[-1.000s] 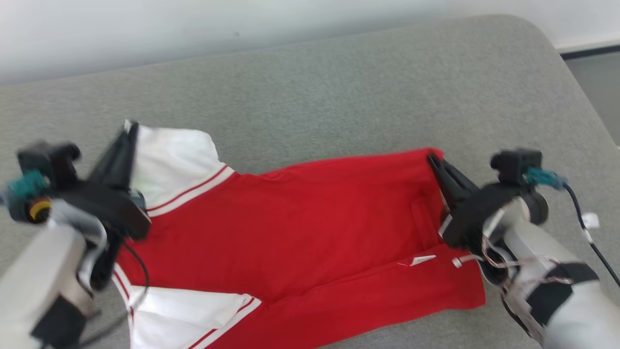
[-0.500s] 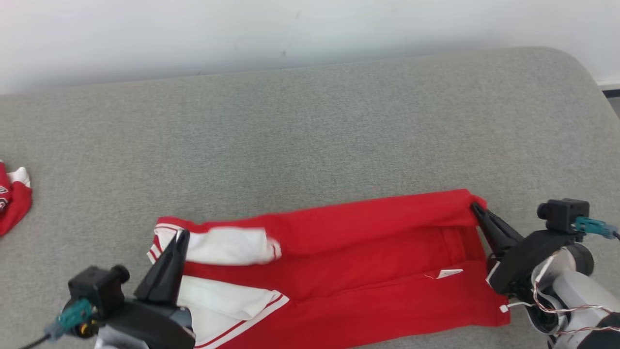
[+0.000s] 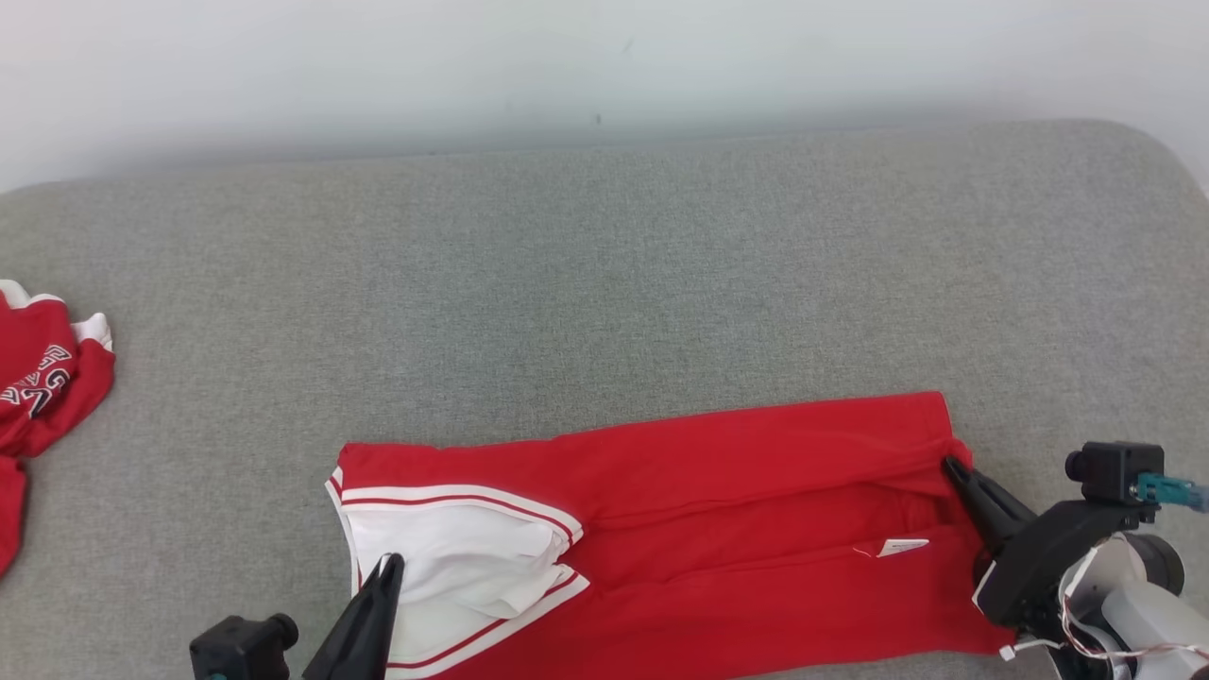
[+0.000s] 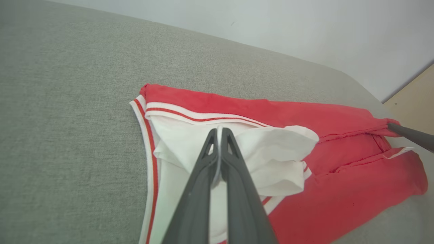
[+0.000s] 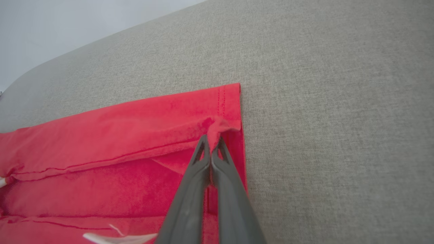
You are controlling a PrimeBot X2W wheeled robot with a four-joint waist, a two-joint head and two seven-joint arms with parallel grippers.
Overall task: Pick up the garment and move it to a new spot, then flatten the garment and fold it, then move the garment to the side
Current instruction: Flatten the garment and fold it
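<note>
Left tool (image 3: 387, 569) is shut tight, and it pinches the white sleeve (image 4: 271, 149) of the red garment (image 3: 737, 491). A thin bit of white cloth sits between its two dark fingers (image 4: 203, 169). Right tool (image 3: 949, 465) is shut too, and it pinches a small bunch of red cloth at the hem corner of the same garment (image 5: 101, 125). The garment lies on the grey cushion (image 3: 604, 283), stretched out long between the two tools. A folded strip of it lies flat just past both tips. The white sleeve is puffed up and rumpled right around the left tool (image 4: 218, 131). Red and white stripes run along the edge on the far side of that tool. A small white tag (image 3: 902, 547) sticks out of the red cloth, near the right tool and on the side toward the left tool. From the right tool's (image 5: 210, 139) own camera, the hem edge runs straight, just past its tips. Grey cushion lies beyond that and off to its right. A second red cloth (image 3: 38, 378) with white letters lies well apart from the left tool, out to its left, and it does not touch the garment. A pale wall (image 3: 567, 66) stands far ahead of both tools, behind the cushion.
</note>
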